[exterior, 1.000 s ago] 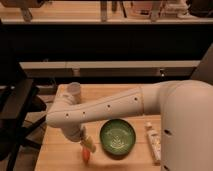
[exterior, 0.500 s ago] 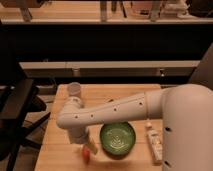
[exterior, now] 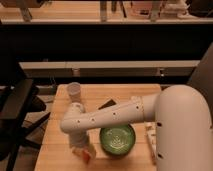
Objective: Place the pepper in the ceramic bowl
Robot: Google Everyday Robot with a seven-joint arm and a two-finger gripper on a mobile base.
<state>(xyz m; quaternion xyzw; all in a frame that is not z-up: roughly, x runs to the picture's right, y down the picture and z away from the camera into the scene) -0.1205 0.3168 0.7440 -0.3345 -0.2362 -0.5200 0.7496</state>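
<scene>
The pepper [exterior: 88,156] is a small orange-red piece lying on the wooden table [exterior: 57,150] near its front edge, just left of the bowl. The ceramic bowl [exterior: 117,139] is round and green with a pale pattern inside, and it is empty. My white arm reaches in from the right, passing over the bowl's far rim. The gripper [exterior: 82,150] hangs from the wrist straight down onto the pepper and partly hides it. It is open and does not hold the pepper.
A small white cup [exterior: 74,91] stands at the table's far left. A dark flat object [exterior: 106,105] lies behind the arm. A pale packet [exterior: 150,140] lies right of the bowl. A black chair [exterior: 15,112] stands left of the table.
The wrist and gripper have moved slightly right and down onto the pepper. The pepper and the bowl have not moved.
</scene>
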